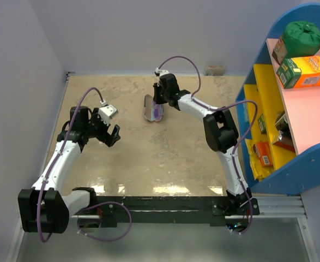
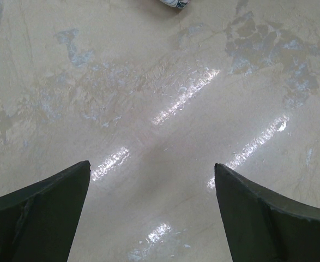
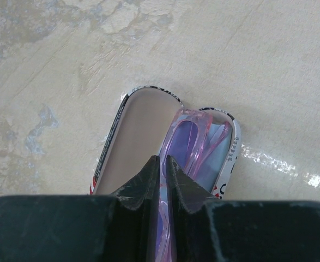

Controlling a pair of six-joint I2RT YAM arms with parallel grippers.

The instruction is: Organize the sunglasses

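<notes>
- My right claw [image 3: 162, 160] is pinched narrow. Its two dark fingers are closed on a thin pink strip of the sunglasses [image 3: 191, 136] that runs down between them.
- Writing: the case [image 3: 140, 128] has a white rim with small black print along its 9 o'clock side. There are larger black letters at its 4 o'clock corner. Both are too small or too cropped for me to read. A touch of red shows at its 7 o'clock corner.
- The case lies open on the table [image 3: 67, 65], its two halves side by side.
- The half at 11 o'clock from my fingertips shows only a plain beige lining.
- The half at 1 o'clock holds a pale blue cloth [image 3: 222, 144]. The sunglasses lie on top of it, translucent pink-purple, their far end pointing to 12 o'clock.
- In the top view the case sits at 12 o'clock from the table's middle, near the far wall, with the right claw directly over it.
- My left claw [image 2: 151, 166] is spread wide and grips nothing. It hovers over bare table at 9 o'clock in the top view, well apart from the case.
- A shelf [image 1: 290, 174] with blue sides stands at 3 o'clock.
- On its pink top level is an orange and green box [image 1: 304, 72] with print I cannot read.
- A green bundle [image 1: 302, 34] sits just beside the box, at its 12 o'clock.
- Smaller packs sit on the shelf's yellow level, their labels too small for me to make out.
</notes>
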